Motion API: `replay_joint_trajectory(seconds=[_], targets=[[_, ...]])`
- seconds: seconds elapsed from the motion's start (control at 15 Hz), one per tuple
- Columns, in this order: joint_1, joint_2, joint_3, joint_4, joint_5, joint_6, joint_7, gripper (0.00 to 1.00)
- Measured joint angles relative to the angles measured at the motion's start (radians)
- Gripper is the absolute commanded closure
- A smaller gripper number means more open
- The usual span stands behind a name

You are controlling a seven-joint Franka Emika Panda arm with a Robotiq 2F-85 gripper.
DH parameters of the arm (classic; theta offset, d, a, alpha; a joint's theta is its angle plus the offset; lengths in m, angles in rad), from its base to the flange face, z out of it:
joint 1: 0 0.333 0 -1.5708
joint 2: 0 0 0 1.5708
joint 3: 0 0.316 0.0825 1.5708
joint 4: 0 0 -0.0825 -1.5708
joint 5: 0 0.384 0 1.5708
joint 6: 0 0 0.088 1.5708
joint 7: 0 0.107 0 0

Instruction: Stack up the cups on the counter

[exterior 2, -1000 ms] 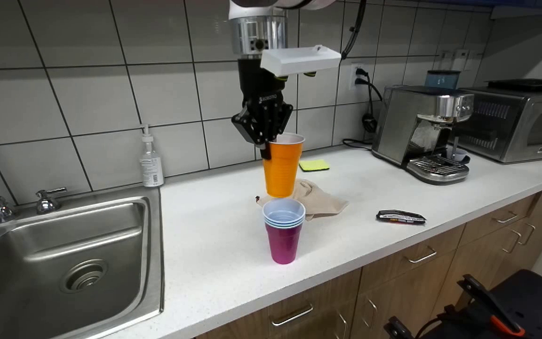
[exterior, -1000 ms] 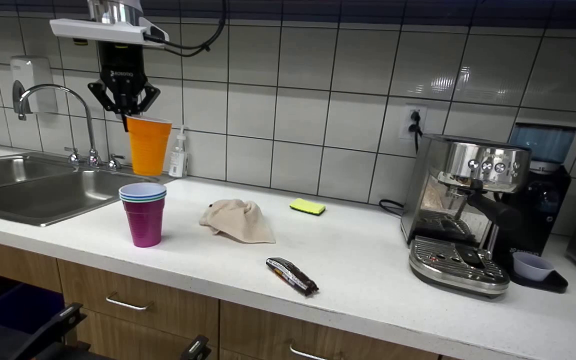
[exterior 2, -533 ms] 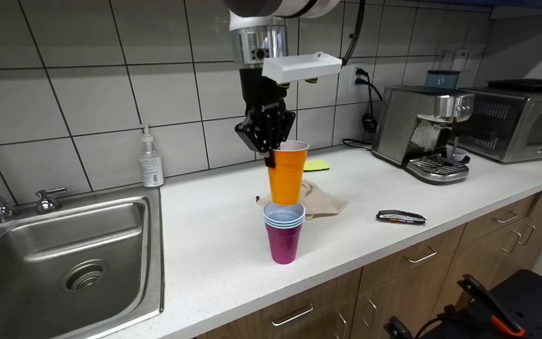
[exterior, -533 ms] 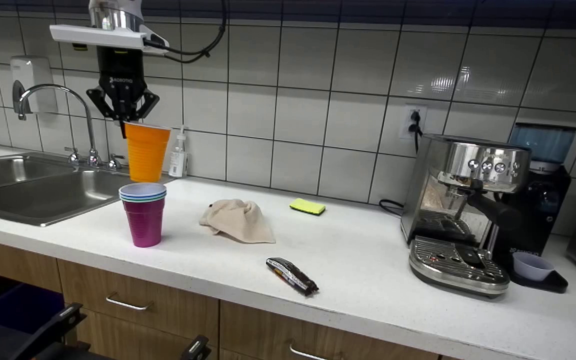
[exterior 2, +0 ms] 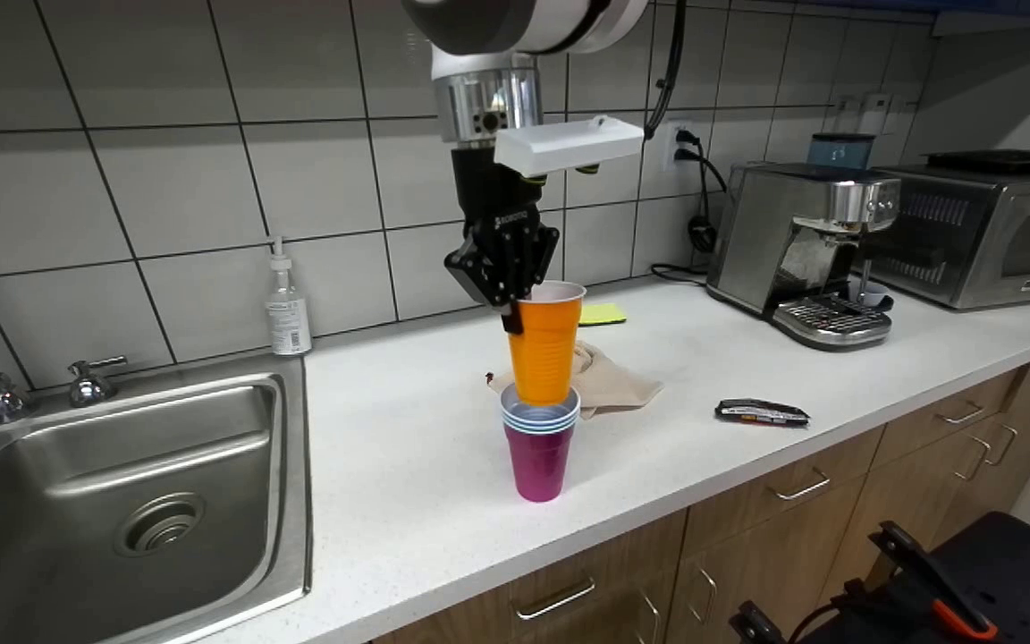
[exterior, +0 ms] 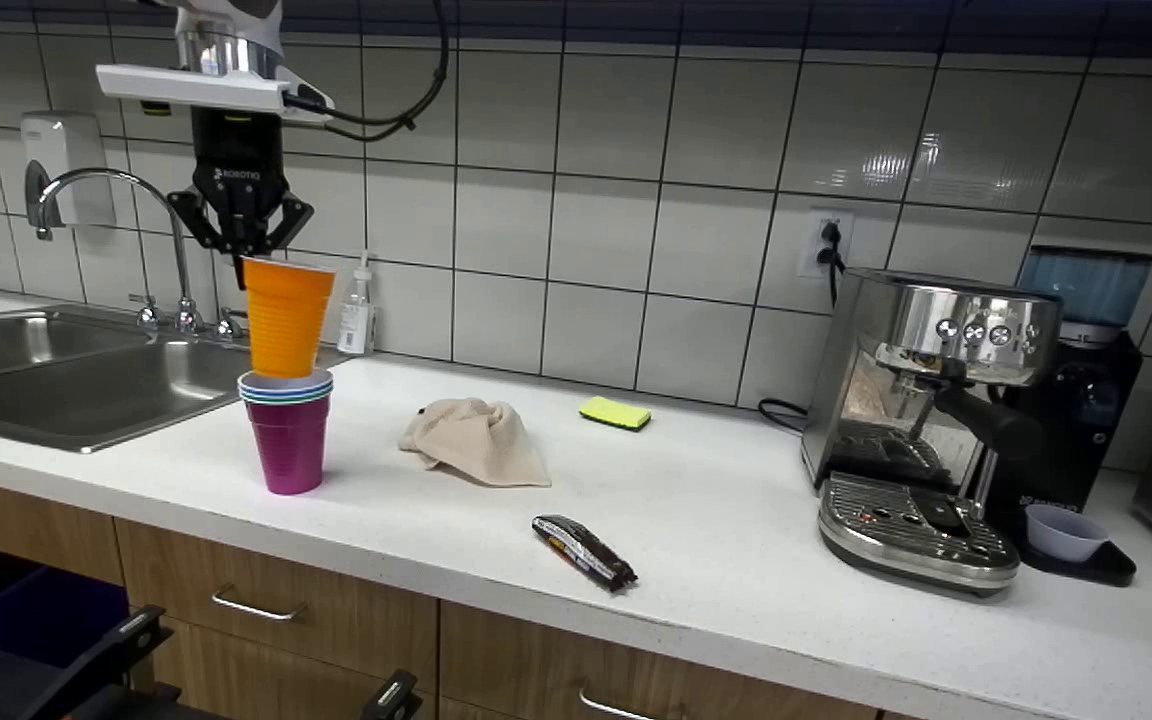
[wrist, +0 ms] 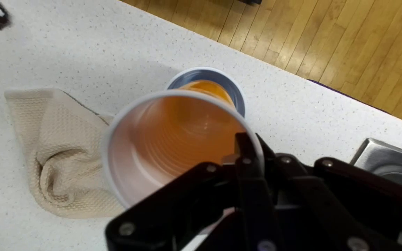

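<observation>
The orange cup (exterior: 288,320) hangs from my gripper (exterior: 241,272), upright with a slight tilt. The gripper is shut on its rim, one finger (wrist: 245,143) inside the cup and one outside. On the counter (exterior: 736,560) stands the purple cup (exterior: 288,448), also in an exterior view (exterior 2: 540,467). Thin green (exterior: 286,400) and blue (exterior: 271,388) cup edges show above its rim, so those cups are nested in it. In the wrist view the orange cup (wrist: 187,122) hides part of the stack's opening. Its base is at that opening; how deep it sits I cannot tell.
A beige cloth (exterior: 476,440) lies beside the stack. A yellow sponge (exterior: 616,412) and a wrapped bar (exterior: 584,552) lie further along. The sink (exterior 2: 148,483) and a soap bottle (exterior 2: 287,309) are on one side, a coffee machine (exterior 2: 801,250) on the other.
My gripper has come down with the orange cup, and its base has dropped from above the stack to the stack's rim. The stack has not moved.
</observation>
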Motion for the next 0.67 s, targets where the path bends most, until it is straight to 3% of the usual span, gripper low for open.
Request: replay_joint_trajectory(seconds=[0.67], targets=[[0.005,0.036,0.000,0.002,0.000,0.001,0.000,0.99]])
